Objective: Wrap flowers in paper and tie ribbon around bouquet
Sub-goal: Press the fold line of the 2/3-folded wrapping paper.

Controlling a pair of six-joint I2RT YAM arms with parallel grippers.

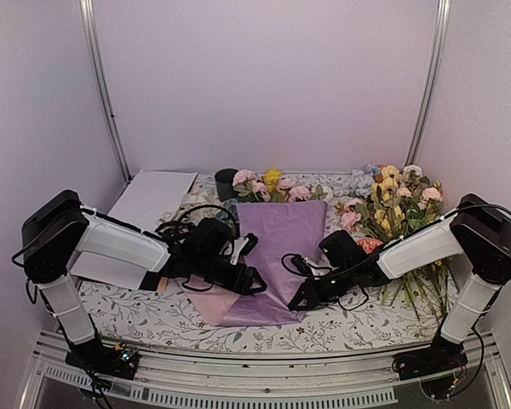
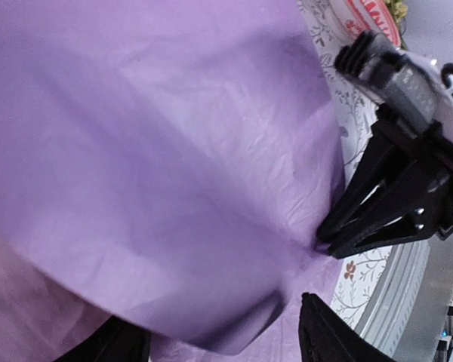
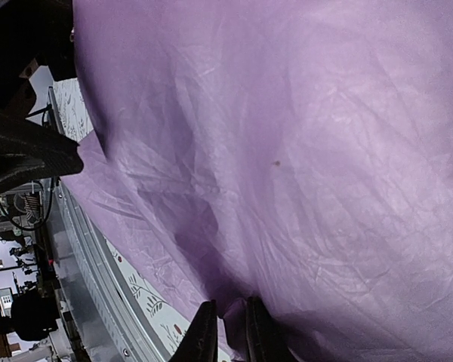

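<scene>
The lilac-purple paper (image 1: pixel 279 243) lies spread in the middle of the table, its pinkish layer (image 1: pixel 209 305) showing at the near left corner. The flowers (image 1: pixel 271 184), pink blooms with one yellow, lie beyond its far edge. My left gripper (image 1: pixel 254 281) is at the paper's near left edge. In the left wrist view the left gripper (image 2: pixel 223 343) stands open, with a loose fold of paper (image 2: pixel 158 166) sagging between its fingers. My right gripper (image 3: pixel 232 333) is shut on a pinch of the paper's (image 3: pixel 287 151) near right edge. The ribbon is out of view.
A flat white sheet (image 1: pixel 149 200) lies at the back left, beside a dark pot (image 1: pixel 226 181). A loose pile of yellow and pink long-stemmed flowers (image 1: pixel 396 204) fills the right side. The floral tablecloth (image 1: pixel 153 311) ends at the metal front rail (image 1: pixel 281 366).
</scene>
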